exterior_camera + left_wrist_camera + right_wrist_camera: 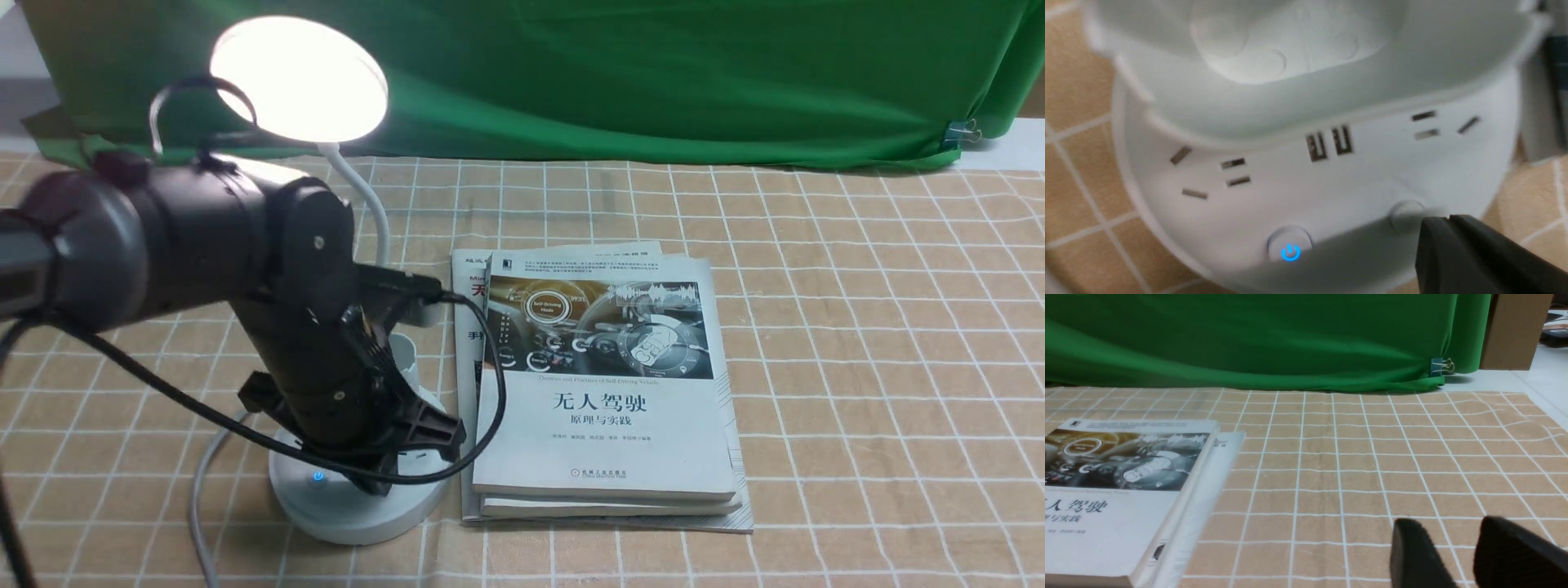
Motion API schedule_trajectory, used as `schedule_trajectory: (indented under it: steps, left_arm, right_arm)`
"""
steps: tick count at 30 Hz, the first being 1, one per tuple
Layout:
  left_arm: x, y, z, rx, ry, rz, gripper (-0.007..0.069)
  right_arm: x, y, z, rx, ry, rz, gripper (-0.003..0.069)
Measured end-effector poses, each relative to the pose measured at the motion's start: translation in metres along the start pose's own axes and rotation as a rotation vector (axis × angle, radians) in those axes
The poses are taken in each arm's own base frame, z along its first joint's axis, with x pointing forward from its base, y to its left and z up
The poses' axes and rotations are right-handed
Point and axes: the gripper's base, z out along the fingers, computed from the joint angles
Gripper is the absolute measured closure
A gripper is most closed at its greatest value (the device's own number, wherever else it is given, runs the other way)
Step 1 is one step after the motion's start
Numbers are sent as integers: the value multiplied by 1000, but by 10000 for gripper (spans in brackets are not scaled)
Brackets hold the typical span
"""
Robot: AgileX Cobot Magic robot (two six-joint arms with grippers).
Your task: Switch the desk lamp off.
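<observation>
front view: desk lamp (359, 523) base beneath left gripper (377, 482), its fingertips together.

- The desk lamp (359, 518) is on, and its round head (300, 80) glows bright white.
- Its thin neck (369, 196) bends up behind the robot's left arm (286, 269).
- The left claw (377, 483) is down over the lamp's round base.
- A tiny blue light (318, 475) shines on the base.
- A black cable (500, 384) loops by the arm.
- White books (604, 441) lie in a pile on the table (857, 367), to the right of the lamp.
- A green cloth (653, 82) hangs at the back.
</observation>
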Motion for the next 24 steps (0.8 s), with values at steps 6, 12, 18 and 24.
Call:
schedule_trajectory:
  steps: [6, 12, 18, 24]
  left_arm:
    - [-1, 2, 7, -13, 20, 8, 628]
    - [0, 1, -9, -17, -30, 13, 628]
    - [12, -5, -48, -2, -108, 16, 628]
    - [54, -10, -95, 22, -292, 8, 628]
  right_arm:
    - [0, 0, 0, 0, 0, 0, 417]
    - [0, 0, 0, 0, 0, 0, 417]
    - [0, 0, 0, 0, 0, 0, 417]
    - [0, 0, 0, 0, 0, 0, 417]
